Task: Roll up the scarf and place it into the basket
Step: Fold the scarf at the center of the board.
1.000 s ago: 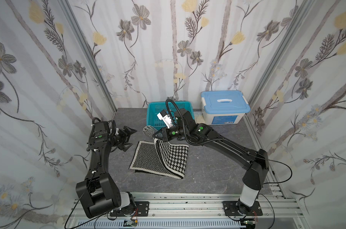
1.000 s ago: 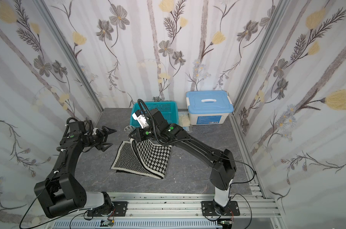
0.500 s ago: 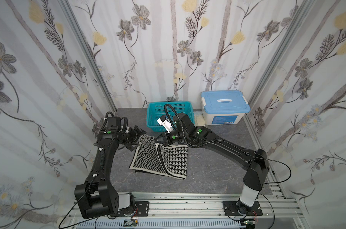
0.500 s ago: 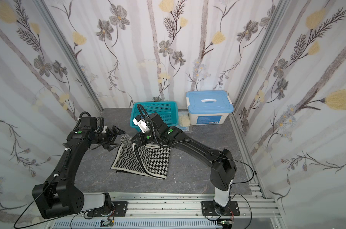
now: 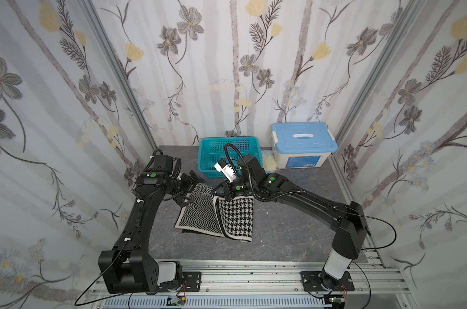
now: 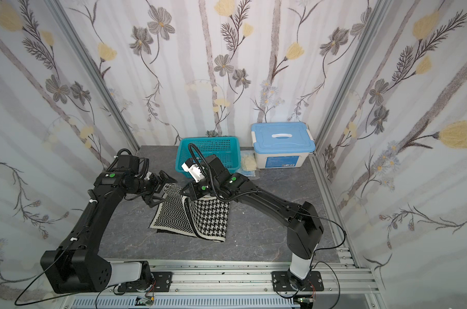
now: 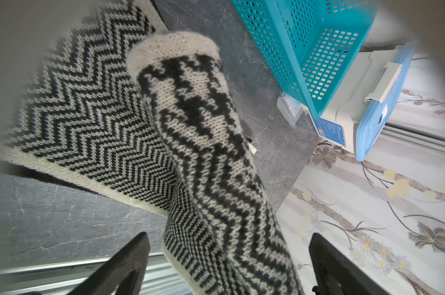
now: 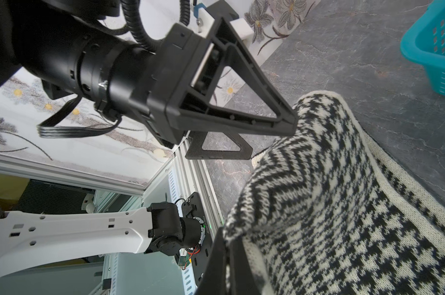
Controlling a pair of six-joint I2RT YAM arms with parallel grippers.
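Observation:
The black-and-white scarf [image 5: 216, 214] [image 6: 192, 216] lies folded mid-table, zigzag side left, check side right. Its far edge is curled into a short roll [image 7: 203, 127] [image 8: 331, 204] lifted off the table. My right gripper [image 5: 217, 191] [image 6: 185, 192] [image 8: 226, 255] is shut on the roll's right part. My left gripper [image 5: 191, 188] [image 6: 161, 188] [image 7: 229, 255] [image 8: 271, 139] is open, its two fingers straddling the roll's left end. The teal basket [image 5: 216, 152] [image 6: 208, 147] [image 7: 305, 38] [image 8: 430, 46] stands empty just behind both grippers.
A white box with a light blue lid [image 5: 302, 144] [image 6: 282, 141] stands at the back right next to the basket. A pale yellow cloth lump [image 5: 268, 161] [image 6: 248, 160] lies between them. Flowered walls close in on three sides.
My left arm has swung in from the left wall to the scarf, and its open jaws now sit around the roll's end. The right gripper has kept its hold and sunk slightly.

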